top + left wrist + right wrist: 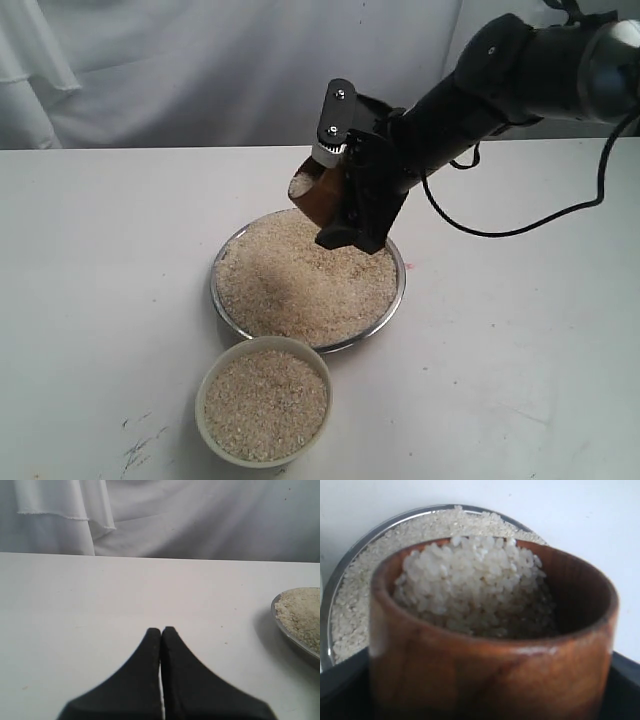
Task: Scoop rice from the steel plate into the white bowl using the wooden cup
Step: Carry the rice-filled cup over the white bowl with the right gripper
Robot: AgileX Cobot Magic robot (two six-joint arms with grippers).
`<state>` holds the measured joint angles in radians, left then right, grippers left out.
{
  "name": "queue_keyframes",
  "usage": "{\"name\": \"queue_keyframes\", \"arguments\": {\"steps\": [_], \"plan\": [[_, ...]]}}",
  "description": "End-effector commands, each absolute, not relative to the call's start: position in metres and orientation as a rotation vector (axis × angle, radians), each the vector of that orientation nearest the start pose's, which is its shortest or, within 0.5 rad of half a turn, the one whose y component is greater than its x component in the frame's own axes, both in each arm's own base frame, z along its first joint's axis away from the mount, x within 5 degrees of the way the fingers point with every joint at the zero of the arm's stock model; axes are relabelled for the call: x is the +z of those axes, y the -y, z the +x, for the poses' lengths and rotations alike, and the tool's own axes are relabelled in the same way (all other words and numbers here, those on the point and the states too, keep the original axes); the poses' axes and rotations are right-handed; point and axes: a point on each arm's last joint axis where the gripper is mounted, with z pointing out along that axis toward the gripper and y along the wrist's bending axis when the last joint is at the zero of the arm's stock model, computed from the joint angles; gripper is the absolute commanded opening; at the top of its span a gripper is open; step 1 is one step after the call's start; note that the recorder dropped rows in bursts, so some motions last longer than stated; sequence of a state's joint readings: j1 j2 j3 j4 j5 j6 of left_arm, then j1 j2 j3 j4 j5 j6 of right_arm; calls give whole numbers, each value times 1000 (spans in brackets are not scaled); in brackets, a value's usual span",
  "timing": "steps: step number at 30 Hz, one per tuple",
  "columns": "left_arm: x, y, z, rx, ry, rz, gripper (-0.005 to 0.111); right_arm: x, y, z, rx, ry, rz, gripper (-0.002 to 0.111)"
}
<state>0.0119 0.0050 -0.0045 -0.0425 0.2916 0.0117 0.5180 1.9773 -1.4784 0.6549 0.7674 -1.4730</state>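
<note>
The work surface is a flat white table [100, 250] backed by a hanging white cloth [200, 70]. A few dark scribble marks [140, 445] lie on the table near its front left edge.

A wide, shallow round steel plate [213, 288] of shiny silver metal sits at the centre of the table. It is heaped with rice [300, 285], a loose mass of small pale beige-white grains. A small round cream-coloured white bowl [199, 405] with a thick rim stands just in front of the plate, close to its rim. It also holds rice, filled to near the rim.

The right gripper [338, 175] reaches in from the right and hangs over the rear part of the plate. Its black jaws are clamped on a small rounded wooden cup [318, 200] of reddish-brown wood. The cup is clear of the grains below and tilted, mouth facing left and upward. In the right wrist view the cup [485, 675] contains a mound of rice [475, 580]. The exact contact of the finger pads on the cup wall is hard to make out. A black cable [520, 225] loops beneath the arm.

The left gripper [161, 632] appears only in its wrist view. Its jaws are pressed together with nothing between them, well above bare table. The plate rim [295, 647] lies well apart from it.
</note>
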Motion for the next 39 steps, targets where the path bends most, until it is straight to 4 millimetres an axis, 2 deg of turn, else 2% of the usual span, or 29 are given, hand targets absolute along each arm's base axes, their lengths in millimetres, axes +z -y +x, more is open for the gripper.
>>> {"name": "queue_keyframes", "arguments": {"steps": [1, 9, 23, 25, 32, 39], "plan": [[187, 1, 55, -27, -1768, -30, 0, 216, -230, 338, 328, -1738, -1869, 0], [187, 1, 55, -27, -1768, -30, 0, 210, -226, 312, 409, -1705, -1906, 0], [187, 1, 55, -27, -1768, -30, 0, 204, -242, 253, 418, -1616, -2067, 0], [187, 1, 55, -27, -1768, -30, 0, 204, -248, 246, 398, -1599, -2088, 0], [187, 1, 55, -27, -1768, -30, 0, 200, -270, 222, 162, -1600, -2176, 0], [187, 1, 55, -27, -1768, -30, 0, 198, -275, 211, 64, -1571, -2256, 0]]}}
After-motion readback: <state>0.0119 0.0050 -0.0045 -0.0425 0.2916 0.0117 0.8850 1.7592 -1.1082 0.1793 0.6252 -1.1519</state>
